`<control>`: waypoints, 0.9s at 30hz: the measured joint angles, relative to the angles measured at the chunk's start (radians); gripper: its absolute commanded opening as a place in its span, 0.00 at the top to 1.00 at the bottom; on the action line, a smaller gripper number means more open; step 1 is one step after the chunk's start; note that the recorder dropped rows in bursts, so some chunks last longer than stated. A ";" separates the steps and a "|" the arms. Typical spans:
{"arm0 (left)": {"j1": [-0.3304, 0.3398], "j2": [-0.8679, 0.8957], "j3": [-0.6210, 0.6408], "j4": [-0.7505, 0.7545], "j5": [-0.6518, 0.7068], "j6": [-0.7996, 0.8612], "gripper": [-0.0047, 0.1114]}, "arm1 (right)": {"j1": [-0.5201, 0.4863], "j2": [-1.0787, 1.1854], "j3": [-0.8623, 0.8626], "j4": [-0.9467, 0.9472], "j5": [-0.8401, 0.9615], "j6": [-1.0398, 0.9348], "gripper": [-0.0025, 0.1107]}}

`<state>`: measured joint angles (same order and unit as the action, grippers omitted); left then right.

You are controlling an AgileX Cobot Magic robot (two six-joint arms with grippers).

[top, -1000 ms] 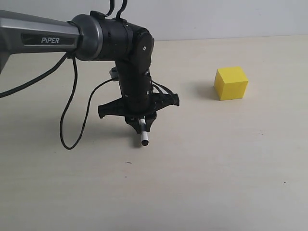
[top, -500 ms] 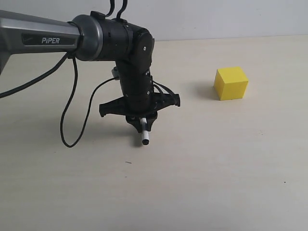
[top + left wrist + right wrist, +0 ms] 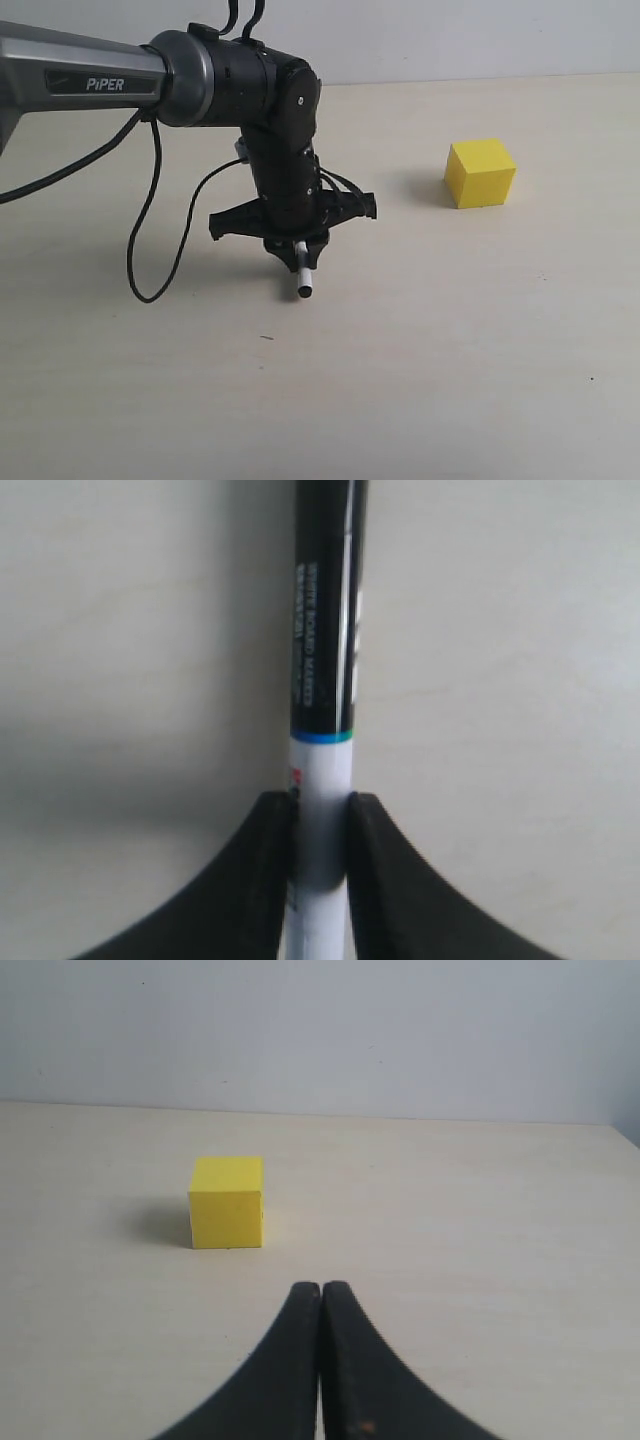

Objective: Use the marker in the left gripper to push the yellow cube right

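The yellow cube [image 3: 481,172] sits on the pale table at the right, and it also shows as the yellow cube [image 3: 227,1202] in the right wrist view, a short way beyond the fingertips. My left gripper [image 3: 296,250] hangs well left of it, pointing down, shut on the marker [image 3: 301,272], whose white end pokes out below toward the table. In the left wrist view the marker [image 3: 325,680] runs between the two black fingers [image 3: 262,880]. My right gripper [image 3: 320,1290] is shut with nothing in it; it is out of the exterior view.
The grey arm tube marked "PiPER" [image 3: 90,82] reaches in from the left, with loose black cables [image 3: 150,230] drooping toward the table. A pale wall [image 3: 450,35] bounds the table at the back.
My left gripper with the marker has crept slightly right and a touch farther back. The cube has not moved.
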<state>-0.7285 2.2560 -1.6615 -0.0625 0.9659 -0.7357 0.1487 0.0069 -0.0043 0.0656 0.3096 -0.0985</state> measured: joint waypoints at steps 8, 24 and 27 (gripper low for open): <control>0.000 0.000 0.000 0.000 -0.004 0.000 0.66 | 0.000 0.000 0.000 0.000 0.000 0.000 0.98; 0.000 -0.022 0.000 0.004 -0.017 0.136 0.54 | 0.000 0.000 0.000 0.000 0.000 0.000 0.98; 0.000 -0.066 0.000 0.004 -0.047 0.230 0.74 | 0.000 0.000 0.000 0.000 0.000 0.000 0.98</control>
<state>-0.7285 2.1905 -1.6615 -0.0587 0.9192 -0.5061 0.1487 0.0069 -0.0043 0.0656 0.3096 -0.0985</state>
